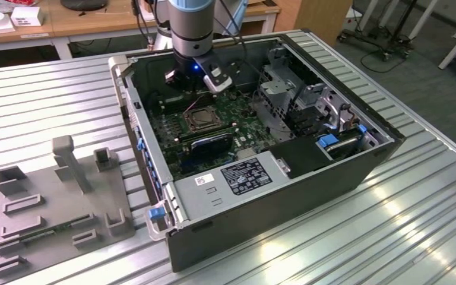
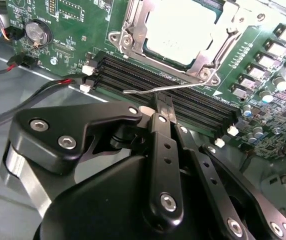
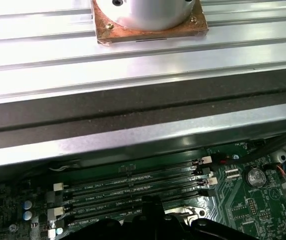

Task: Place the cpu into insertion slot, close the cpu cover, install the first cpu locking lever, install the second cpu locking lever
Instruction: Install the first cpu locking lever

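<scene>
Scene: a robot arm reaches into an open computer case that lies on a ribbed metal table.
Tool: in the second wrist view the black gripper has its fingers pressed together, tips right at a thin wire locking lever. Whether they pinch it cannot be told.
Task's thing: the cpu sits in the insertion slot on the green motherboard, with the cpu cover lying closed over its edges.
Step in hand: judged to be a locking-lever step. Which of the two levers is unclear.
What the move calls for: probably pressing the lever down and sideways under its catch without slipping onto the memory slots just beside it.
Counts: one cpu, one cover, one socket, one lever plainly seen, four memory slots.
</scene>
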`<state>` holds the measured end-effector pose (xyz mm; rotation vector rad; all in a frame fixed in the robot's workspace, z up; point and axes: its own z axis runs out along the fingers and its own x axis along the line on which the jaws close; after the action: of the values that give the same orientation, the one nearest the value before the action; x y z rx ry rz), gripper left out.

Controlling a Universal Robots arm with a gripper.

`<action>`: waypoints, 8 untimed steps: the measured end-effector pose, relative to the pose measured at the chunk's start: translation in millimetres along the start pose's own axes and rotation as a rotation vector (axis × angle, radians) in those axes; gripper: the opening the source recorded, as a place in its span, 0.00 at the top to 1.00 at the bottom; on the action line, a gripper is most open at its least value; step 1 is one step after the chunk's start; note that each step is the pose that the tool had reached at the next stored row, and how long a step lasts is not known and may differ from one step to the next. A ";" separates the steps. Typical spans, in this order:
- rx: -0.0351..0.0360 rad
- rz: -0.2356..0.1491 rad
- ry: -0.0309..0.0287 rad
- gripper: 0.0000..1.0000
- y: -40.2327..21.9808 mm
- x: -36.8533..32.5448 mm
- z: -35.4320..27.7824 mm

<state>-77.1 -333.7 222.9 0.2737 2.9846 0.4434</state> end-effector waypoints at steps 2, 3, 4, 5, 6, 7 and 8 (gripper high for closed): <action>0.0007 0.013 -0.0041 0.89 -0.1 0.1 0.0; 0.0015 0.024 -0.0073 0.89 -0.1 0.1 0.0; 0.0029 0.039 -0.0121 0.89 -0.1 0.2 0.0; 0.0045 0.056 -0.0173 0.89 -0.2 0.2 0.0; 0.0061 0.073 -0.0227 0.89 -0.2 0.2 0.0; 0.0073 0.087 -0.0271 0.89 -0.2 0.2 0.0; 0.0078 0.093 -0.0290 0.89 -0.2 0.2 0.0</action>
<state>-77.3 -333.9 222.8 0.4175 2.9550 0.4332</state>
